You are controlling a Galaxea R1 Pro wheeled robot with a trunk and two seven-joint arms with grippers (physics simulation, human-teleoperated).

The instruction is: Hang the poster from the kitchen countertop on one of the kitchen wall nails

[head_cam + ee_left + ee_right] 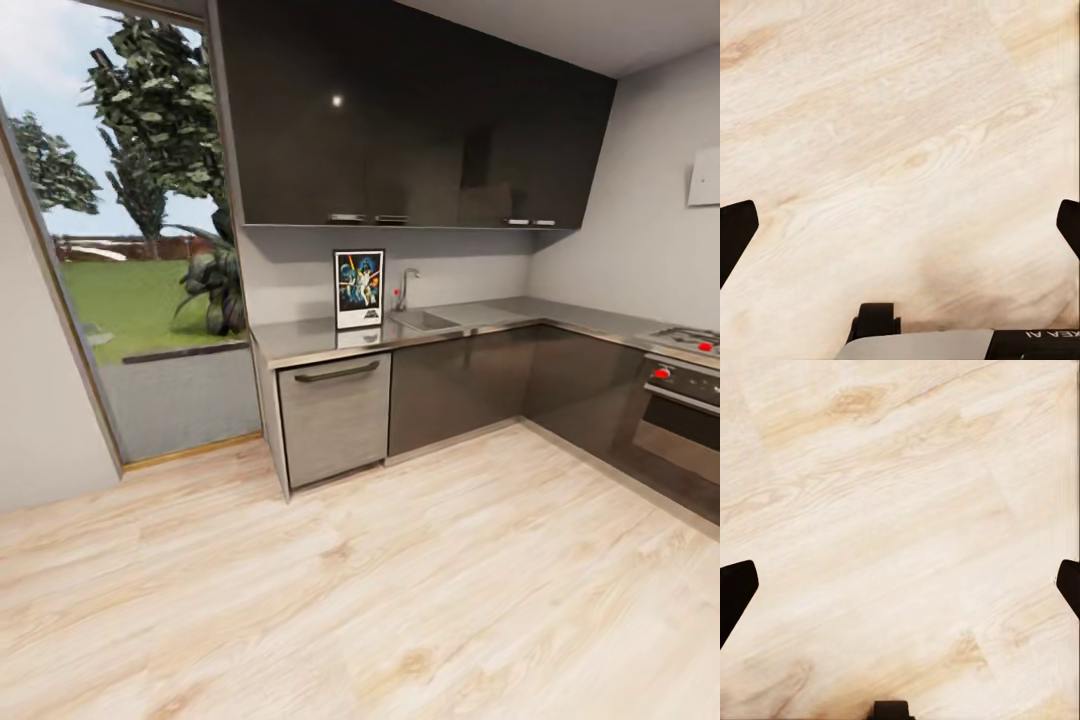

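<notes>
The poster (359, 289) stands upright on the kitchen countertop (300, 341), leaning against the grey back wall just left of the sink (426, 320) and chrome tap (406, 287). It has a black frame, a white border and colourful figures on dark blue. The wall nails are out of view or too small to make out. My left gripper (900, 232) is open over bare wooden floor, its dark fingertips (735, 232) far apart. My right gripper (900, 592) is open above the floor as well, with nothing between its fingers (735, 592).
Wide wooden floor (380, 590) lies between me and the counter. Dark wall cabinets (400, 120) hang above the poster. A dishwasher front (335, 415) sits below it. A hob and oven (680, 400) stand at the right. A tall window (140, 250) is at the left.
</notes>
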